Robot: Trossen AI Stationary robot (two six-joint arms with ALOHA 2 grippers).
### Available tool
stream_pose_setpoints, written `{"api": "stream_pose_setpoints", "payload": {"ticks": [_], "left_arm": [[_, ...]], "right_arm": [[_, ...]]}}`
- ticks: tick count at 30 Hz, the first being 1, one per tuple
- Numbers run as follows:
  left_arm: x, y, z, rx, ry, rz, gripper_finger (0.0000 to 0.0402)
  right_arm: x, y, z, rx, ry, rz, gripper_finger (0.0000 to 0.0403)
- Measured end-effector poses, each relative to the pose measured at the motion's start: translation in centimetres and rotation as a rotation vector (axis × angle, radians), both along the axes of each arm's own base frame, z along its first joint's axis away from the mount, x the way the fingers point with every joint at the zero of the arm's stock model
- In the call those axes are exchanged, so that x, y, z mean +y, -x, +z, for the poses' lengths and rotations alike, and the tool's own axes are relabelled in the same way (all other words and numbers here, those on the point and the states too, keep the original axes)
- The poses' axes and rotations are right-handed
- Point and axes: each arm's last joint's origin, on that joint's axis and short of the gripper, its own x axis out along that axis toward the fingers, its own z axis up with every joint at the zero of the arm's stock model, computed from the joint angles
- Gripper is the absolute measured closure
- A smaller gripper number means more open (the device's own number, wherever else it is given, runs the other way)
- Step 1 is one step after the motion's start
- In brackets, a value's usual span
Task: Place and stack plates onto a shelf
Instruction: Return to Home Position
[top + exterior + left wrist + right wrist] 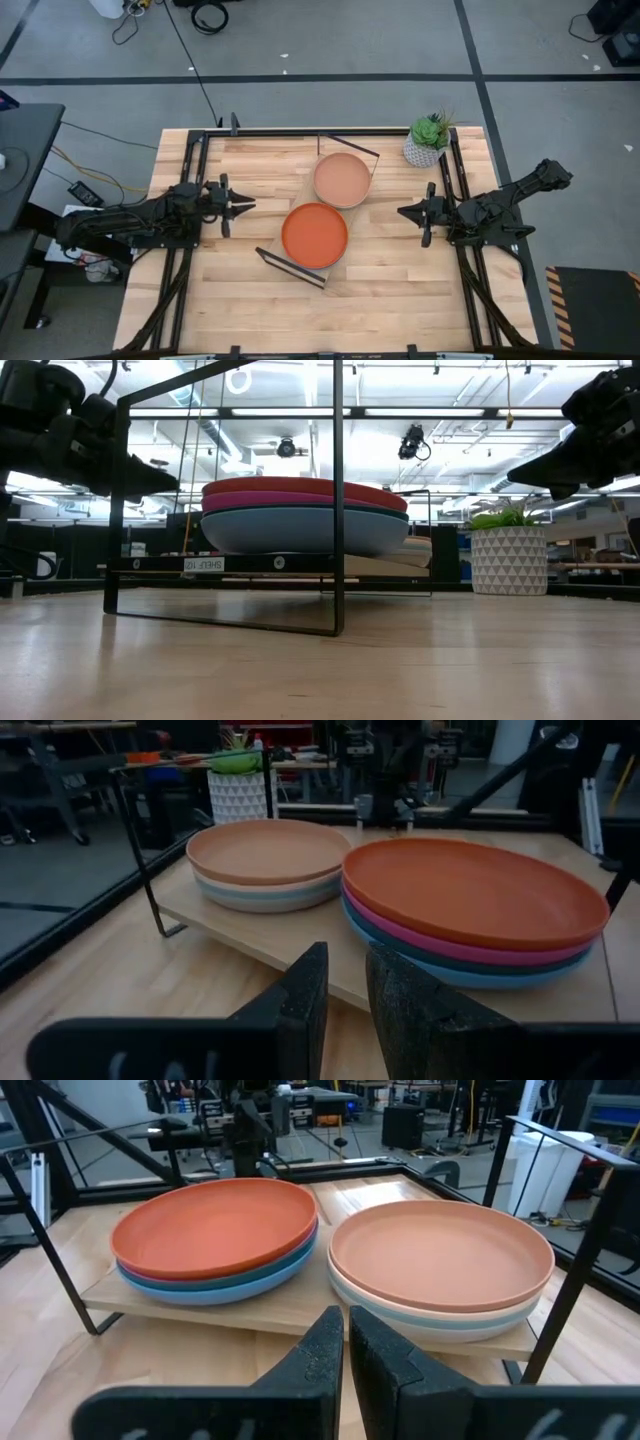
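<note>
Black jointed arms (pixel 130 220), rough tapered pincer fingers (pixel 305 1010)

Both arms lie low at the frame's sides, pointing inward.
The left gripper (pixel 248 205) sits centre-left, the right gripper (pixel 402 212) centre-right; each has its fingers drawn together.

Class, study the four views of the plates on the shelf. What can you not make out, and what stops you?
High view: plates under the orange plate and the tan plate are hidden by those two.
Low view: the tan stack is almost wholly hidden behind the orange stack.
Low view: the left arm and right arm are cut off by the picture's edges.
</note>
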Motion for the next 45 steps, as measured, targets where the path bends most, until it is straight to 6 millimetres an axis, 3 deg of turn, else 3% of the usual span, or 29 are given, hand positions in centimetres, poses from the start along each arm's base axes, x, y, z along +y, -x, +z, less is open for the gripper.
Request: {"api": "stream_pose_setpoints", "payload": {"ticks": [4, 11, 45], "left_arm": [[0.00, -0.01, -0.05, 0.006, -0.007, -0.002, 0.0324], [0.00, 0.04, -0.36, 0.001, 0.211, 0.031, 0.0324], [0.01, -0.02, 0.08, -0.036, 0.154, 0.022, 0.0324]], "right_arm": [[0.00, 0.00, 0.00, 0.000, 0.001, 0.001, 0.0375], [0.00, 0.00, 0.00, 0.000, 0.001, 0.001, 0.0375], [0.01, 0.00, 0.00, 0.001, 0.001, 0.001, 0.0375]]}}
